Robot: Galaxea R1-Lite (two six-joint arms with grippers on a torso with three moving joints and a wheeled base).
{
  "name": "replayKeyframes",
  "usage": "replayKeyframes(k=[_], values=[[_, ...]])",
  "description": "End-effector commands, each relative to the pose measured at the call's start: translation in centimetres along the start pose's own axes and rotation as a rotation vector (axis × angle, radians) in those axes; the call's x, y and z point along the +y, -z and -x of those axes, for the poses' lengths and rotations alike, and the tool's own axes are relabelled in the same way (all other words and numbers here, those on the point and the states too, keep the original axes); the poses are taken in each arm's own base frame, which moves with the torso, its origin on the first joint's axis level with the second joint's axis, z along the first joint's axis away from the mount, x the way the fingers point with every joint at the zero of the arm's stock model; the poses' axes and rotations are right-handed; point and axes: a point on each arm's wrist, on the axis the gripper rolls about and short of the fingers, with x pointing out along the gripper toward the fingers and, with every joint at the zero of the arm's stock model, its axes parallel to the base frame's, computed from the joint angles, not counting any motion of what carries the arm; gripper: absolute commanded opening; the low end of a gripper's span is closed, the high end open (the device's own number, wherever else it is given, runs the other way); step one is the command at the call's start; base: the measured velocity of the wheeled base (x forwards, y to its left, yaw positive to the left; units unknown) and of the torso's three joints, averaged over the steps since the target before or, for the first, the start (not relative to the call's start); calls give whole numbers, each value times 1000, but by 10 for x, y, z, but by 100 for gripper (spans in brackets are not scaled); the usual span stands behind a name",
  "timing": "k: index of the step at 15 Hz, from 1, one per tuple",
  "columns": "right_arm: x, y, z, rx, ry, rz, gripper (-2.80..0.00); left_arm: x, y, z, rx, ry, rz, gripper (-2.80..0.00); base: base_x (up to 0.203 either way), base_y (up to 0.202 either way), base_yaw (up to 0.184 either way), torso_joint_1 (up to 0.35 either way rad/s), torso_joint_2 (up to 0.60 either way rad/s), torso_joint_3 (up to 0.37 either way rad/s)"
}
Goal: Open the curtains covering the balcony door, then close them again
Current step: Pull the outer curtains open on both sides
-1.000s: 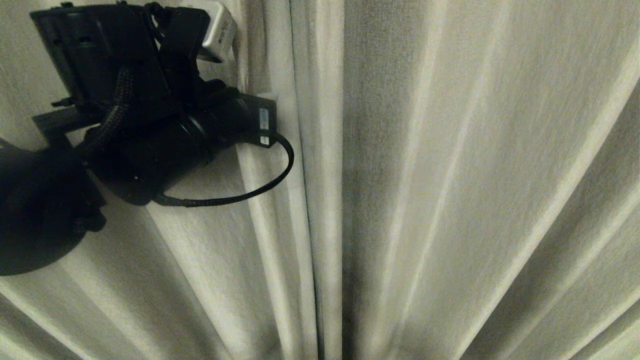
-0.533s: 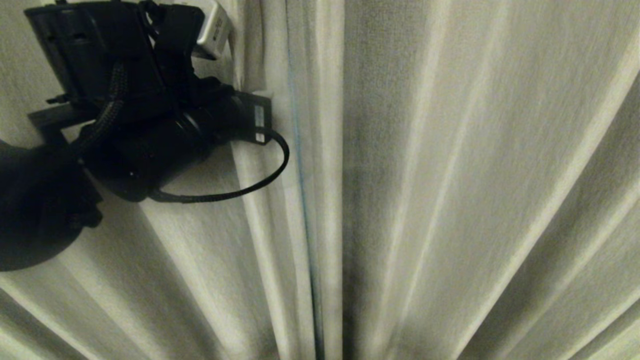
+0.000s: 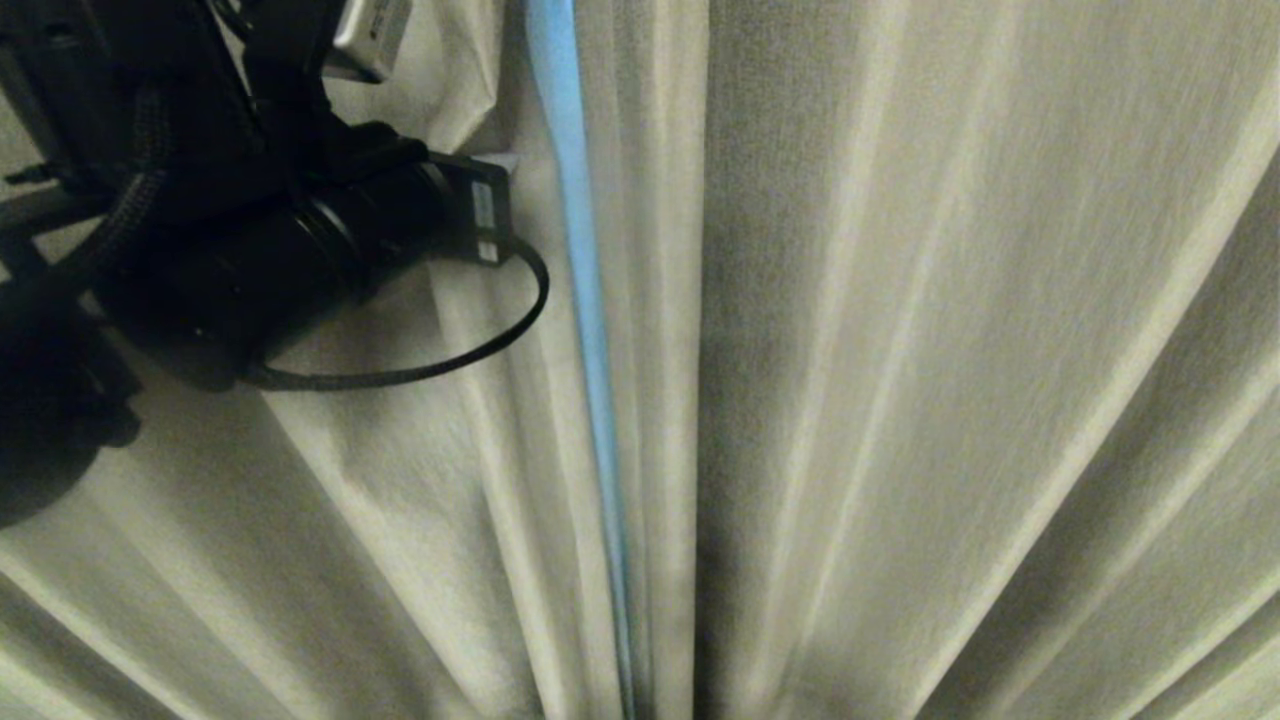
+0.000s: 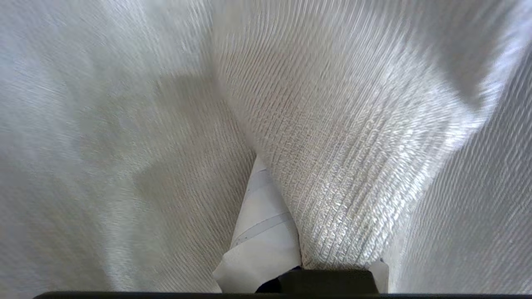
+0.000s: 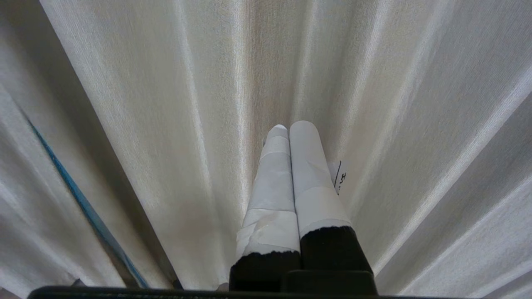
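Note:
Cream pleated curtains [image 3: 900, 360] fill every view. My left gripper [image 3: 497, 165] is at the upper left of the head view, shut on the inner edge of the left curtain panel [image 3: 420, 470]. In the left wrist view one white-taped finger [image 4: 262, 220] shows, and bunched woven fabric [image 4: 332, 166] covers the other. A thin blue slit [image 3: 580, 260] runs between the two panels. The balcony door is hidden behind the fabric. My right gripper [image 5: 286, 126] is shut on nothing and points at the right panel [image 5: 374, 104]; it is outside the head view.
My black left arm and its looping cable [image 3: 450, 360] hang in front of the left panel. The blue slit [image 5: 79, 191] also shows at the side of the right wrist view. Nothing but curtain fabric surrounds both grippers.
My left arm has moved left and slightly up with the panel edge in its grip. The hairline seam between the panels has widened into a bright blue slit.

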Motion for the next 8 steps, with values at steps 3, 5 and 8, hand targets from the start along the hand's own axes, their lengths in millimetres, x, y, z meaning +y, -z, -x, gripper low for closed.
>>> replayKeyframes(k=[3,5,8], values=[[0,0,0,1,0,0,-280,16,-9,5,-31,-49,1,-280,0,0,0,0,0,0],[0,0,0,1,0,0,-280,21,-5,-1,-17,-71,-31,-280,0,0,0,0,0,0],[0,0,0,1,-1,0,-280,22,-1,-5,-4,-75,-39,-280,0,0,0,0,0,0]])
